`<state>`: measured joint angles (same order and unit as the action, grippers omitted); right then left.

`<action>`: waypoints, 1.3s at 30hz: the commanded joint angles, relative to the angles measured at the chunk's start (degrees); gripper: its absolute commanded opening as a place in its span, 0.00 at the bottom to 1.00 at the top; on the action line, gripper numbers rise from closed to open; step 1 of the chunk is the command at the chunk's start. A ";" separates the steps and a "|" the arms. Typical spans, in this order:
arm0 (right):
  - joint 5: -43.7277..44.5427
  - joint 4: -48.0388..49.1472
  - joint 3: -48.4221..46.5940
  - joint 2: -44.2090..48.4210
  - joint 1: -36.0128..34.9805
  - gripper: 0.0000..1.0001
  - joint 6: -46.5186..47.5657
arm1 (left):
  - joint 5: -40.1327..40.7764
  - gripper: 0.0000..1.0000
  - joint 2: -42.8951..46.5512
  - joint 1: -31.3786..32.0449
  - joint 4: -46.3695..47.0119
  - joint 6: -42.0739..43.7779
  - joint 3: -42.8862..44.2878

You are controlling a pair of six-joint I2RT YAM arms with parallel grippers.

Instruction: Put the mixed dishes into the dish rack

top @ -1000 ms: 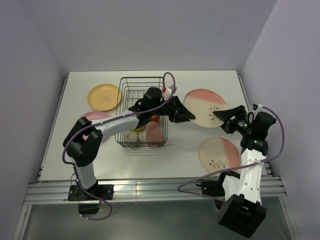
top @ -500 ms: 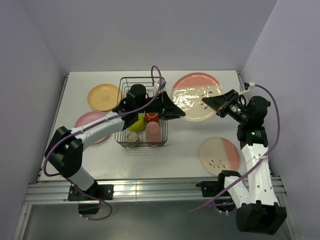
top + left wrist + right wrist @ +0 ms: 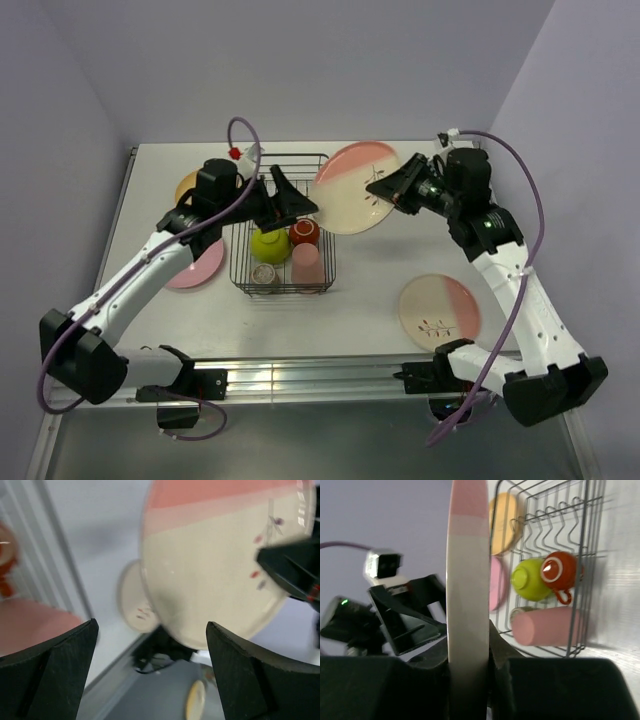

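I note right gripper [image 3: 385,188] pinching the twig plate [image 3: 348,192] by its rim, plate aloft and tilted beside the dish rack [image 3: 300,158], left gripper [image 3: 293,198] spread wide just beside it.

In the left wrist view the held plate [image 3: 215,575] is soft with blur and runs off the top and right edges; behind its lower left rim the cream-pink plate [image 3: 131,597] is partly covered. Far left of the held plate, the red-brown mug [image 3: 3,560] is cut by the frame edge. From the right wrist, the held plate stands edge-on, covering most of the pink plate [image 3: 495,582] just right of it. Overhead, the left arm [image 3: 213,185], left of the held plate, hides most of the orange-yellow plate [image 3: 184,187]
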<state>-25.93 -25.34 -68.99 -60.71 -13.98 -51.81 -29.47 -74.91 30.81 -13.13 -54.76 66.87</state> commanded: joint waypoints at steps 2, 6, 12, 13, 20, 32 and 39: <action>15.10 0.57 -13.52 -4.23 -8.60 0.00 3.47 | 23.95 0.97 7.39 -3.21 -18.32 8.62 2.82; 28.98 -6.54 -25.37 -12.48 -15.36 0.00 7.50 | 38.33 0.98 14.95 -4.44 -23.61 7.31 1.25; 44.37 -13.66 -42.05 -26.18 -21.69 0.00 13.47 | 42.66 0.98 28.15 -4.53 -21.33 8.18 -2.97; 46.22 -14.64 -44.36 -28.13 -22.32 0.00 14.45 | 42.74 0.97 29.03 -4.53 -21.42 8.18 -3.15; 58.18 -20.79 -61.86 -42.55 -26.10 0.00 22.10 | 40.02 0.96 31.50 -4.53 -21.59 9.06 -6.31; 74.78 -22.38 -65.83 -52.92 -31.11 0.00 31.76 | 38.09 0.95 29.04 -4.62 -18.78 10.20 -14.05; 78.22 -23.26 -64.78 -55.04 -33.13 0.00 33.53 | 37.82 0.95 28.77 -4.53 -19.48 10.82 -14.40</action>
<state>44.77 -53.19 -130.23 -116.55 -46.28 -19.84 9.06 -46.87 26.24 -34.57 -45.63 52.60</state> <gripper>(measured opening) 0.219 0.952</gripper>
